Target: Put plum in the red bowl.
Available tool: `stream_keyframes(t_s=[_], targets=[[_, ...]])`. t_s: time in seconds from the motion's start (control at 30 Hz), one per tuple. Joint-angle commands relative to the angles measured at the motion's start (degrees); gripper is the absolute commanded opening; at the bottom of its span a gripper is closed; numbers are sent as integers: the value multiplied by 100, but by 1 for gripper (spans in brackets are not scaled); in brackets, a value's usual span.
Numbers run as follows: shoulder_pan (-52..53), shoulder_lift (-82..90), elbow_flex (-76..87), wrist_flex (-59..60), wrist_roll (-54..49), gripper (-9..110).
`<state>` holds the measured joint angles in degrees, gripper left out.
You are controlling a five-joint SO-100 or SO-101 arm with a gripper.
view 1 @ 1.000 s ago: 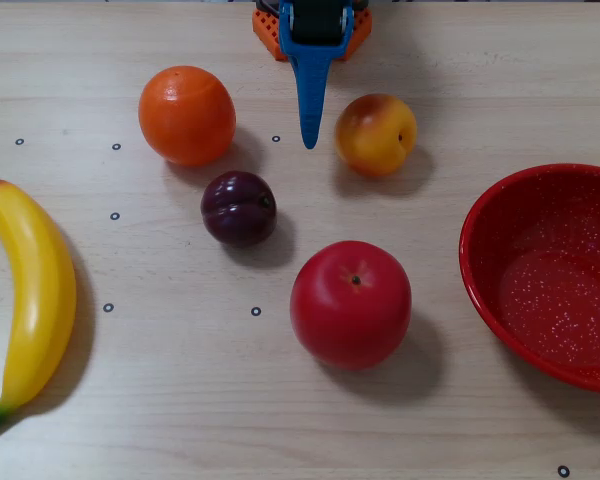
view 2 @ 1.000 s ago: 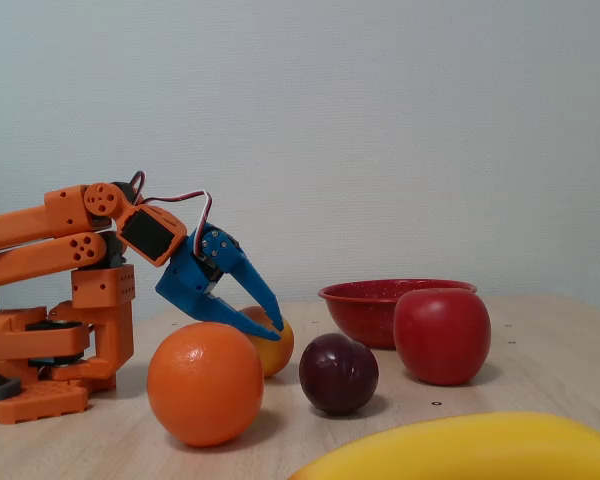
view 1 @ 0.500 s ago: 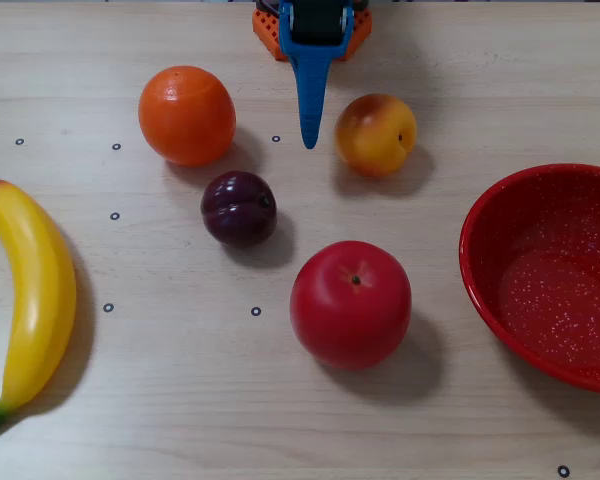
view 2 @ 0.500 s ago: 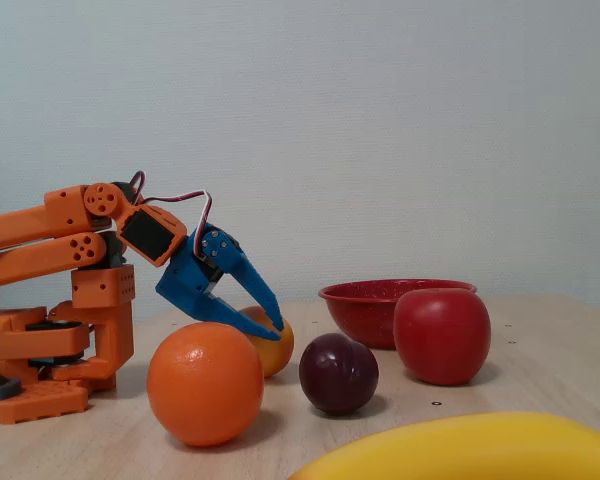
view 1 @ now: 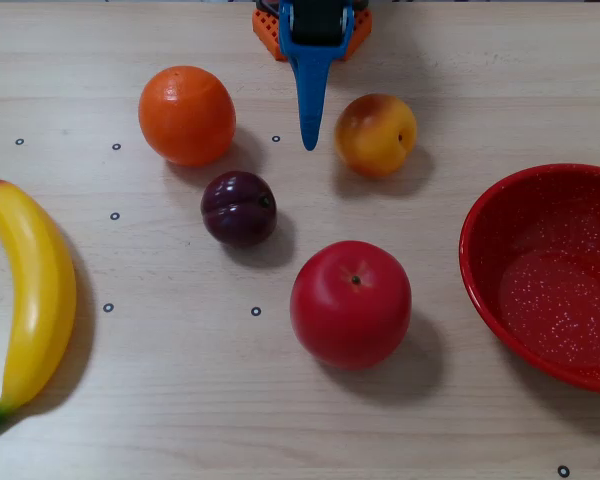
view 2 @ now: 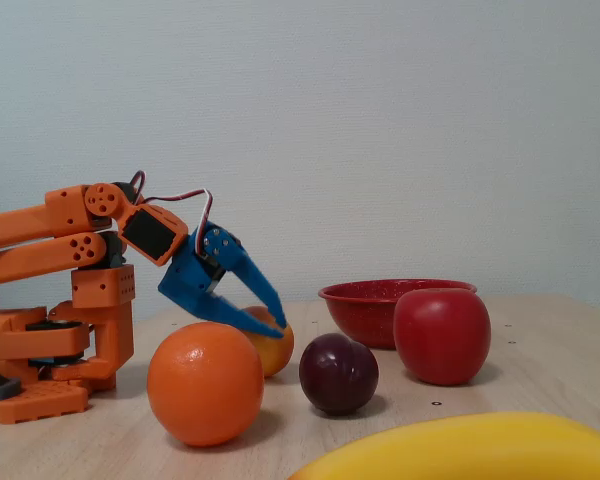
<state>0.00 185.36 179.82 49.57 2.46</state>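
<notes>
Wood surface: plum sits untouched between orange and apple; red bowl is well apart. End effector is parked closed, empty. Approach step pending: opening and descent over plum needed.

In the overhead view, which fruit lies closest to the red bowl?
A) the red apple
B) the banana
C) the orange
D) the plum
A: the red apple sits just left of the red bowl, while the plum lies farther left.
</notes>
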Motion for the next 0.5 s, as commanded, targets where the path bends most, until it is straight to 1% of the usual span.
stream_keyframes(t_s=[0.0,0.47], targets=[[-44,-193,-352,-229,-185,0],[185,-1485,-1951,-202,-721,0]])
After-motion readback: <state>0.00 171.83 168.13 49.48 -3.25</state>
